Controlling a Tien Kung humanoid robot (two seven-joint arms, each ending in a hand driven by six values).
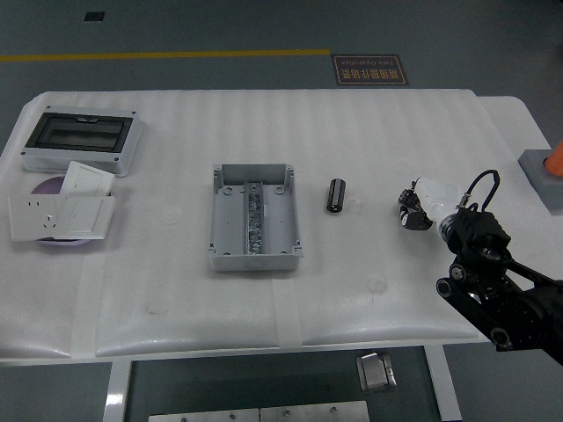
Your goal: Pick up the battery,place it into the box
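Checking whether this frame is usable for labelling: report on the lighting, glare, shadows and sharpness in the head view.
Head view: even, diffuse overhead light; the white table is bright, with soft sheen along its padded ridges but no blown-out glare. Shadows are faint and short beside the box and battery. Both are sharp, with no motion blur; the right hand is mostly black against the table, so its fingers are easy to make out.

A single head view looks forward and steeply down from high on the robot's side, taking in the whole white padded surface [369, 132], its near edge low in frame, grey floor beyond; the black right hand [415, 211] enters lower right
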